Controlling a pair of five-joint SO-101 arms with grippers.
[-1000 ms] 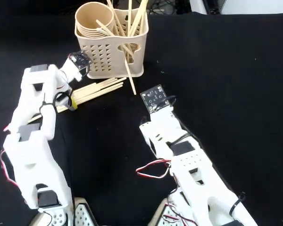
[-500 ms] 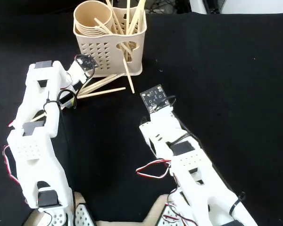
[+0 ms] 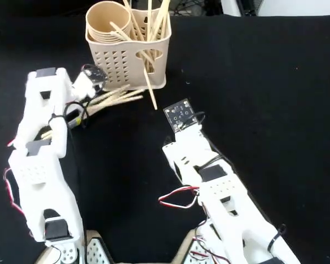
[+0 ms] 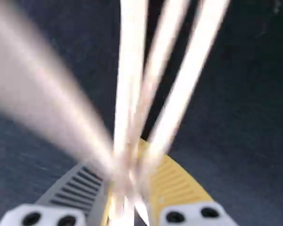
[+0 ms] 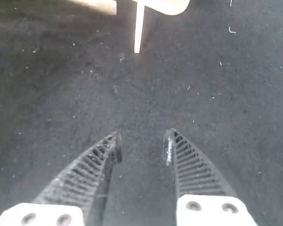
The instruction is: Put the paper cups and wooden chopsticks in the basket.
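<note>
A beige perforated basket point(image 3: 133, 63) stands at the back of the black table, holding stacked paper cups point(image 3: 108, 25) and several wooden chopsticks point(image 3: 154, 22). One chopstick point(image 3: 149, 87) leans against its front, its tip also seen in the right wrist view point(image 5: 139, 28). My left gripper point(image 4: 132, 188) is shut on a bundle of chopsticks point(image 3: 113, 98) point(image 4: 132, 84) just left of the basket's base. My right gripper point(image 5: 141, 146) hangs open over bare cloth in front of the basket, with nothing between its fingers.
The black cloth point(image 3: 253, 82) covers the table, with wide free room to the right of the basket. Red and white wires point(image 3: 173, 198) loop beside the right arm's base.
The left arm has closed its gripper on the chopstick bundle and risen slightly. The right arm has kept still.
</note>
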